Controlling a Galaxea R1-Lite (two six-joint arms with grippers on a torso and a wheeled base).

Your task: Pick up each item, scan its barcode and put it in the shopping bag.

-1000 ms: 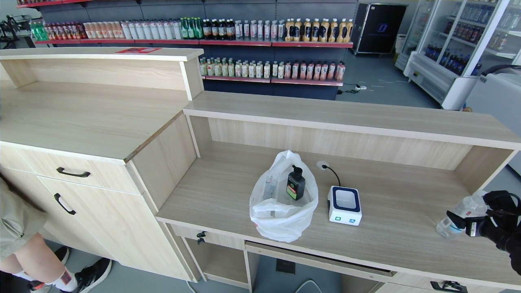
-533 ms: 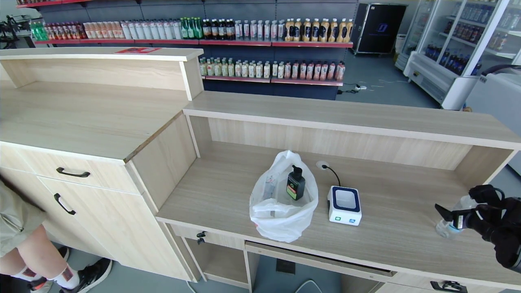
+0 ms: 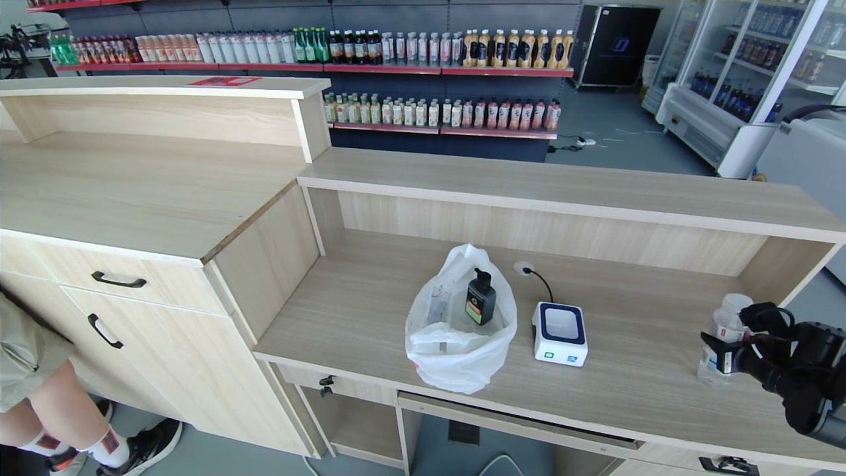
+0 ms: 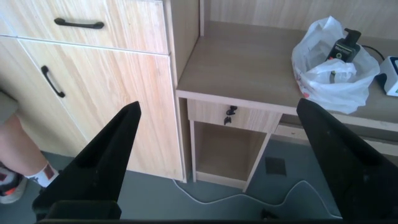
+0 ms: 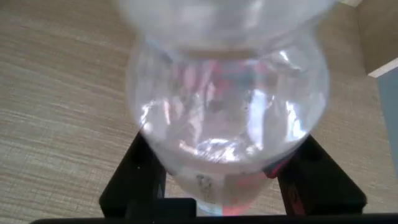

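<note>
Clear bottle (image 3: 726, 318) clamped in right pincer (image 3: 731, 340) over counter (image 3: 634, 377), left pincer (image 4: 217, 109) spread open

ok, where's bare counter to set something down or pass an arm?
Bare counter between scanner and the clear bottle in the right gripper, and from the shopping bag left to the cabinet wall. Crowded mid-counter: bag beside scanner, cable behind.

The right gripper (image 5: 227, 193), its two black fingers (image 5: 134, 186) pressed against either side of a clear plastic bottle (image 5: 227, 118) showing reddish print; wood-grain counter (image 5: 56, 99) lies beneath both.
</note>
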